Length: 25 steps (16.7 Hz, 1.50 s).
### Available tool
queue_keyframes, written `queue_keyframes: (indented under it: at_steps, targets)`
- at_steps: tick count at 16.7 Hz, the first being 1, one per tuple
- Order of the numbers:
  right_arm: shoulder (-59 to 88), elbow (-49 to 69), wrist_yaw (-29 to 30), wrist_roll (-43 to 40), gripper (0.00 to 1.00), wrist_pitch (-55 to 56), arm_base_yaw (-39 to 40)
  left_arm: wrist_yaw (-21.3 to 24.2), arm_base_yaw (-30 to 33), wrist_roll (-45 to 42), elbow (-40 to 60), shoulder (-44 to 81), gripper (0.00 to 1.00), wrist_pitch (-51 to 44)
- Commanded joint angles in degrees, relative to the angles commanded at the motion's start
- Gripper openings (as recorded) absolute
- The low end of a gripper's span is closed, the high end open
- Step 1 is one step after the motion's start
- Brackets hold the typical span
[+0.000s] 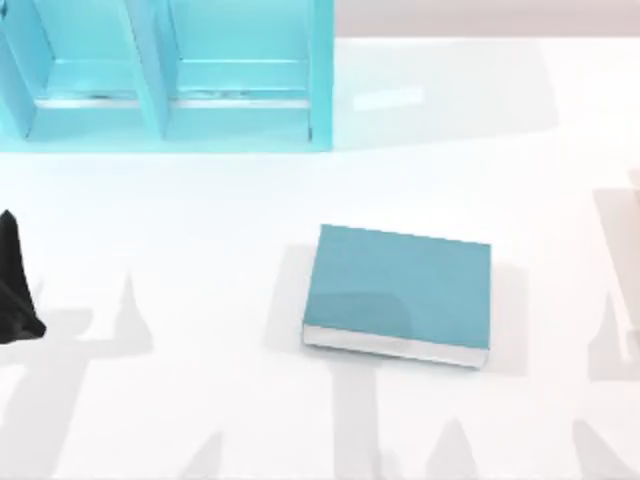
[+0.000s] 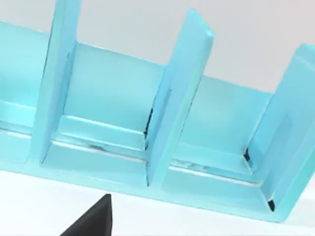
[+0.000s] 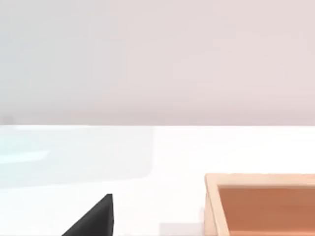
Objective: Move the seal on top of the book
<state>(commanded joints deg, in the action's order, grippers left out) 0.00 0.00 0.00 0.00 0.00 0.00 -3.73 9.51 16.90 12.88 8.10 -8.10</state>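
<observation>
The book [image 1: 400, 290] lies flat near the table's middle, cover bare, so the drop spot is ready. The left gripper [image 1: 15, 285] sits out at 9 o'clock, probably parked; can't tell its claw opening, same for the right. Light-blue shelf [image 1: 170, 75] stands back at 11. Can't spot the seal.

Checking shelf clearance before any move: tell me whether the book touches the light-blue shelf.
Apart. The top view shows a wide strip of bare white table between the book and the shelf's front edge.
</observation>
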Motion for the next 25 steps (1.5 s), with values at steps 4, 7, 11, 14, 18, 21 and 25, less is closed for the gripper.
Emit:
queue_keyframes:
  at_steps: [4,7,11,14,18,21,25]
  targets:
    - [0.0,0.0,0.0,0.0,1.0,0.0,0.0,3.2,-7.35,-13.06,-9.87,-6.5,1.0,6.29]
    - [0.0,0.0,0.0,0.0,1.0,0.0,0.0,3.73,-9.49,-16.87,-12.86,-8.09,1.0,8.08]
    - [0.0,0.0,0.0,0.0,1.0,0.0,0.0,3.73,-9.5,-16.9,-12.88,-8.1,1.0,8.1]
    - [0.59,0.59,-0.03,-0.17,1.0,-0.48,-0.16,3.73,-9.5,-16.9,-12.88,-8.1,1.0,8.1]
    - [9.05,8.74,-0.2,-2.42,1.0,-7.0,-2.3,3.73,-9.5,-16.9,-12.88,-8.1,1.0,8.1]
    - [21.66,19.8,-0.2,-5.32,1.0,-15.79,-5.21,3.73,-9.5,-16.9,-12.88,-8.1,1.0,8.1]
    - [44.18,38.26,-0.01,-10.08,1.0,-31.03,-10.2,3.73,-9.5,-16.9,-12.88,-8.1,1.0,8.1]
